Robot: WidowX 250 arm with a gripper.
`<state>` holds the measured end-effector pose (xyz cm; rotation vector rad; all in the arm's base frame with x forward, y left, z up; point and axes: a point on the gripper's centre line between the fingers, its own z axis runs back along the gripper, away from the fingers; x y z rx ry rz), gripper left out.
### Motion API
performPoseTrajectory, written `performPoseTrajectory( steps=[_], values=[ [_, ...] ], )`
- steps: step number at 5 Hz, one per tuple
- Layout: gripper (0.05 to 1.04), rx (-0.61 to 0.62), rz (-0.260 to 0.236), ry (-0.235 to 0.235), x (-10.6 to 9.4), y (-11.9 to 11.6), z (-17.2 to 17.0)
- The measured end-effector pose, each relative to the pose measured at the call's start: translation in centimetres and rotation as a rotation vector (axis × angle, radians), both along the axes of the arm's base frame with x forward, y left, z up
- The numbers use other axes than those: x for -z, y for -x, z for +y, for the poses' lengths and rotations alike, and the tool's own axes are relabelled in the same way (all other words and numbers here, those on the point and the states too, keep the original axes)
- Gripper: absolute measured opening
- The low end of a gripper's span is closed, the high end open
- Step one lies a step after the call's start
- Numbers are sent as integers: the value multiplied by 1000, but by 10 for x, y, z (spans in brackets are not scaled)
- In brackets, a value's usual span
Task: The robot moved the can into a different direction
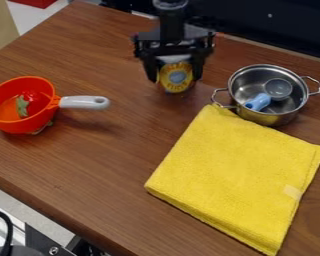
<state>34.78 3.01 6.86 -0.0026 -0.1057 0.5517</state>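
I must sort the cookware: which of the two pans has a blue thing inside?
The steel pan by the yellow cloth holds the blue thing; the orange pan holds a green one.

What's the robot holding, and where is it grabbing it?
The can. The gripper has it by its left and right sides, one finger on each.

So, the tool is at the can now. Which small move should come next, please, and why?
Probably the tool should ease the can slightly toward the orange pan, stopping before its handle. The fingers hug the can from both sides, the metal pot stands close on the other side, and bare wood separates can and pan.
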Motion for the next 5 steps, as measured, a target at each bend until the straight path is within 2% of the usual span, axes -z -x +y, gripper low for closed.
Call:
performPoseTrajectory(
  steps=[2, 3, 4, 5],
  values=[
    [1001, -42, -15, 4, -5, -27, 0],
    [1000, -41, -4, 8, -5, -25, 0],
    [1001, -68, 51, 32, 6, -3, 3],
    [1001, -82, 44, 39, -11, 11, 8]
  ],
)
